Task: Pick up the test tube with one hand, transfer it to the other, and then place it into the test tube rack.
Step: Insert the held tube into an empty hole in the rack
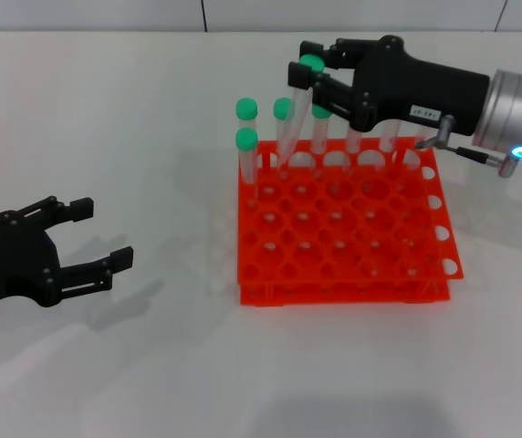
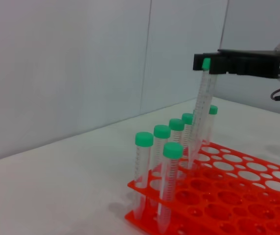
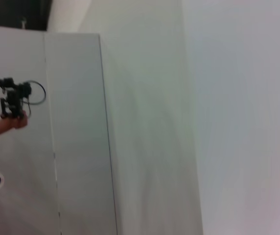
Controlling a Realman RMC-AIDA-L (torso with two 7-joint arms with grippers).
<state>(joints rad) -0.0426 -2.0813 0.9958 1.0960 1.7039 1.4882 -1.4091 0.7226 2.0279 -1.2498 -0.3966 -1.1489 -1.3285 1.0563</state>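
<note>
My right gripper (image 1: 301, 58), black with a white label, is shut on the green cap end of the test tube (image 1: 297, 108). It holds the tube tilted over the back left of the orange-red test tube rack (image 1: 343, 265). The tube's lower end reaches down among the rack's back holes. The left wrist view shows the same: the right gripper (image 2: 204, 62), the tube (image 2: 198, 107) and the rack (image 2: 238, 196). My left gripper (image 1: 106, 234) is open and empty, low over the table, well left of the rack. The right wrist view shows walls and, at the left edge, a person's arm.
Several other green-capped tubes (image 1: 246, 139) stand in the rack's back and left holes; they also show in the left wrist view (image 2: 172, 171). Most of the rack's front holes are empty. The white table (image 1: 151, 365) lies around the rack.
</note>
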